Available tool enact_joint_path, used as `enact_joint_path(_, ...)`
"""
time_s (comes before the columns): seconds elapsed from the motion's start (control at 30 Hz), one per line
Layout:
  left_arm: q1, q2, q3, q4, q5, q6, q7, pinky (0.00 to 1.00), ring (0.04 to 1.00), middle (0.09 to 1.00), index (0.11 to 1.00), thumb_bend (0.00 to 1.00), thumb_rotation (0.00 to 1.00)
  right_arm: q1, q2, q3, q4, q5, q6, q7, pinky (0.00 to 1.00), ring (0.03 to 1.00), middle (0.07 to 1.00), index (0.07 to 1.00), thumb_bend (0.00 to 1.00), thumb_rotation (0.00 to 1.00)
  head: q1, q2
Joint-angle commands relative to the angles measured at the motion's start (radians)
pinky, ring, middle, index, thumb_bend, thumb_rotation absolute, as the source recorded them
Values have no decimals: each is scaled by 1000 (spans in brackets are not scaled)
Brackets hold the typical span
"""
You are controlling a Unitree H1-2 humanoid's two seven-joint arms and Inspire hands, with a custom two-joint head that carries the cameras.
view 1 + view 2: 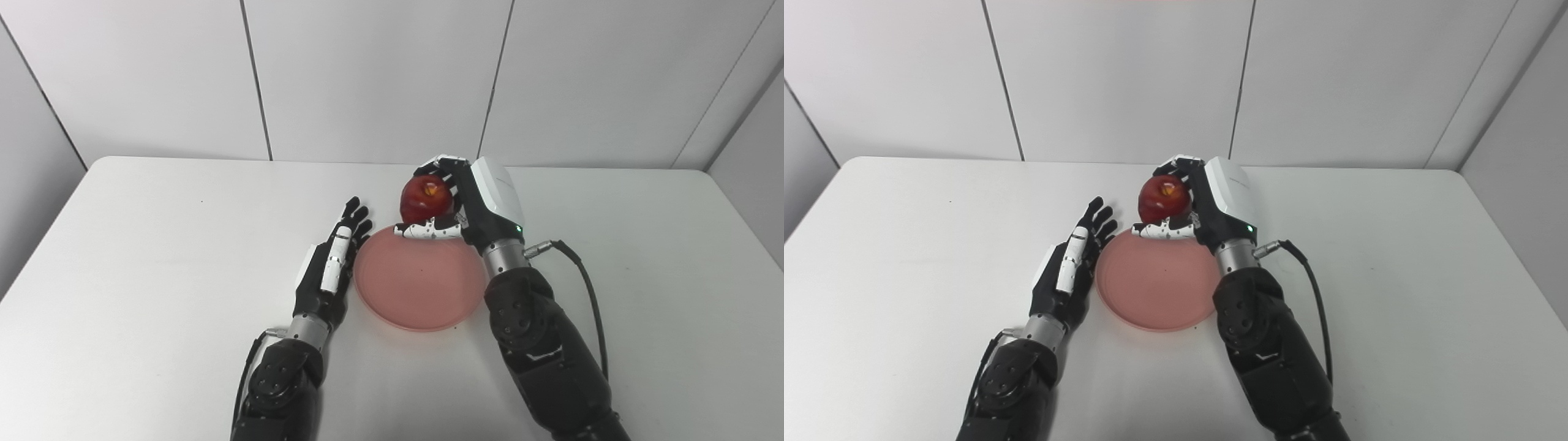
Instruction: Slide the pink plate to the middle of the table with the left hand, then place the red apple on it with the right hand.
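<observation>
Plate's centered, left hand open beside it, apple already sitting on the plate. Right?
Not quite. The red apple isn't on the pink plate; the right hand holds it by the plate's far edge, as the left eye view shows. The left hand is open beside the plate.

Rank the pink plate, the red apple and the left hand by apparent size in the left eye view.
1. pink plate, clearly largest.
2. left hand, long but narrow.
3. red apple, smallest, partly covered by the right hand.

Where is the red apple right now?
The red apple is held in the right hand, above the far rim of the pink plate mid-table.
</observation>
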Motion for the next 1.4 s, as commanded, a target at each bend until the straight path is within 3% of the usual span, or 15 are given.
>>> enact_joint_path(0.0,22,-11,-2,29,16,26,18,969,973,986,971,395,1000,-41,8,3,-3,0,-71,-19,260,345,436,484,520,136,4,1)
enact_joint_path(0.9,23,-16,11,35,22,-2,36,963,966,975,959,390,1000,26,29,35,155,14,-127,-42,240,323,423,484,520,135,-1,15)
enact_joint_path(1.37,28,-19,13,21,16,8,37,963,966,974,955,380,1000,45,33,44,166,0,-125,-43,241,335,440,485,519,134,-6,19)
